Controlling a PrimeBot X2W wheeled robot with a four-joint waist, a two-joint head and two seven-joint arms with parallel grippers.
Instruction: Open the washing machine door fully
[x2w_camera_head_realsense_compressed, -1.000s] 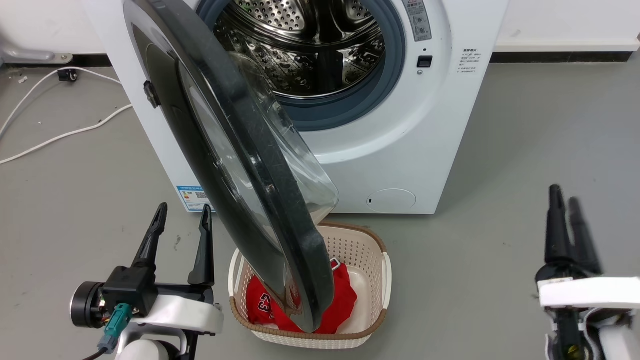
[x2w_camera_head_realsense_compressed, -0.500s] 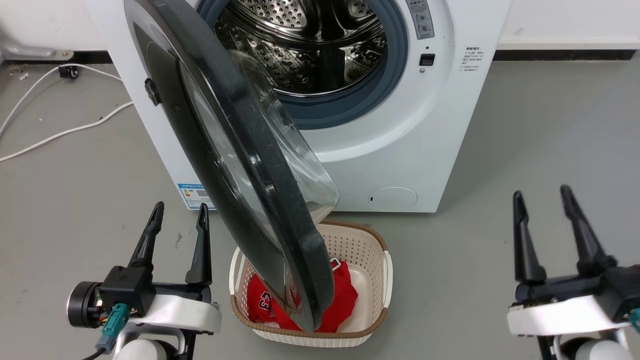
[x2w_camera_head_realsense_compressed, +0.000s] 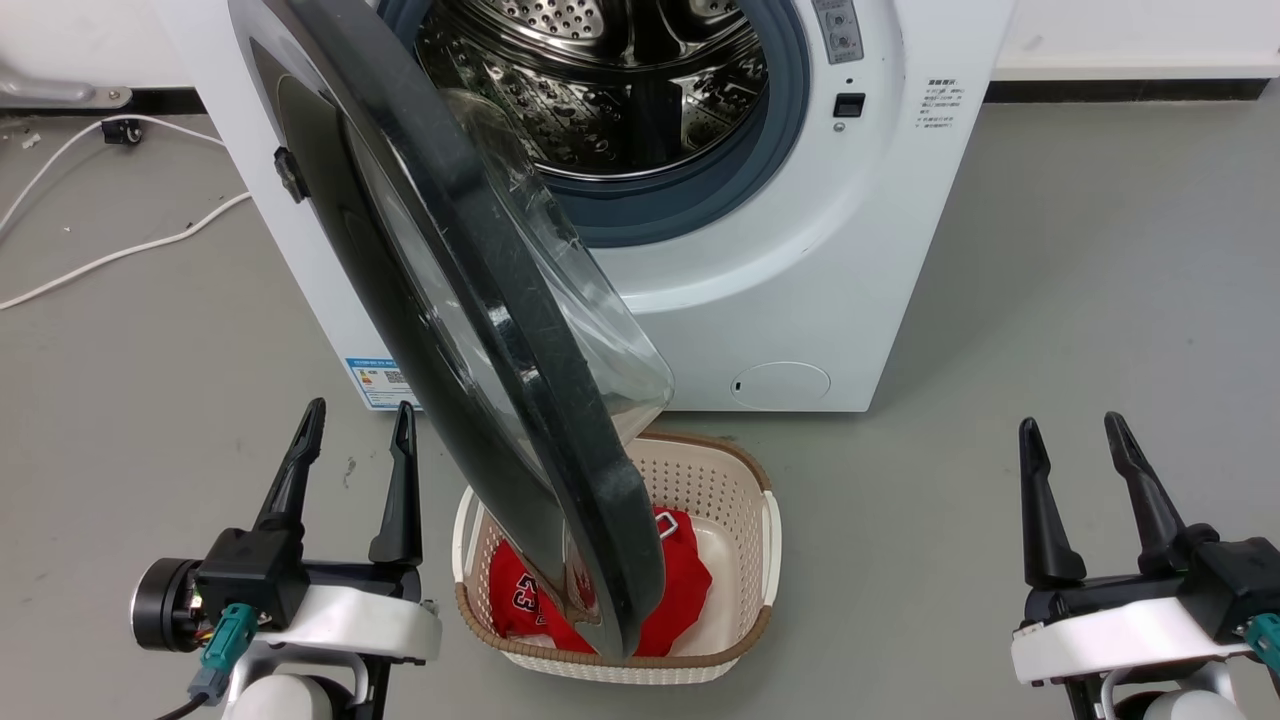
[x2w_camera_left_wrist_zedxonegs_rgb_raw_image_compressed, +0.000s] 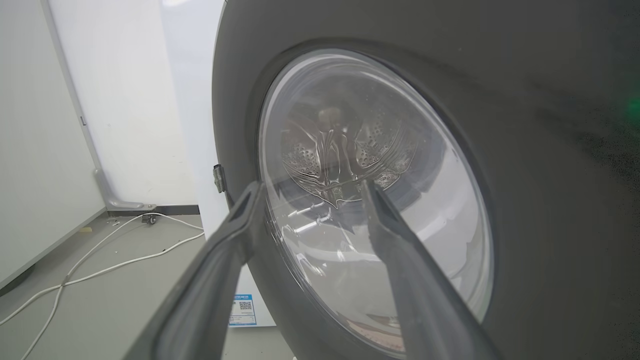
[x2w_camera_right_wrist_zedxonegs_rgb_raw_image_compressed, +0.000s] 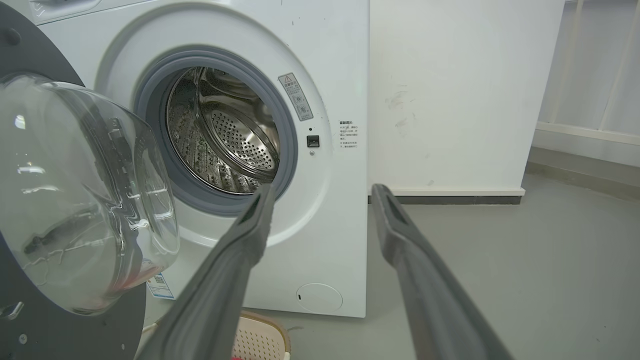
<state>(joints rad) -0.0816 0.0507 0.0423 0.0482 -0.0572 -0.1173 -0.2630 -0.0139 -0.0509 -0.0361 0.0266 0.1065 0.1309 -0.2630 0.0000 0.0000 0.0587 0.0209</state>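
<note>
So the washing machine door (x2w_camera_head_realsense_compressed: 470, 330) is roughly halfway out, hinged on the left side of the washing machine (x2w_camera_head_realsense_compressed: 800, 280). Its free edge hangs over the cream laundry basket (x2w_camera_head_realsense_compressed: 765, 530) w/ the red shirt (x2w_camera_head_realsense_compressed: 680, 590) in it, and the drum (x2w_camera_head_realsense_compressed: 620, 90) is wide open to see. Both pincers are empty. The left gripper (x2w_camera_head_realsense_compressed: 359, 407) has its fingers spread moderately, nothing between them, and sits low, just beside the door's outer black face. The right gripper (x2w_camera_head_realsense_compressed: 1071, 422) is spread about the same, holding nothing, well apart from the door on the other side. IMO the job's not done, the door needs more swing toward the left. What could go wrong: the left arm is parked right in the door's path, so if the right one pushes from the inner side, the door prob bumps into it. The glass bowl is slick and curved, so a push there could slide off; the black rim looks like the safer bet. Can't tell from the head view if the door's bottom edge clears the basket or touches it, so a snag is possible. Also there's a white cable (x2w_camera_head_realsense_compressed: 130, 255) on the floor to the left, and if the base rolls that way it could catch it. And shoving past the hinge stop = bad news for the hinge.
</note>
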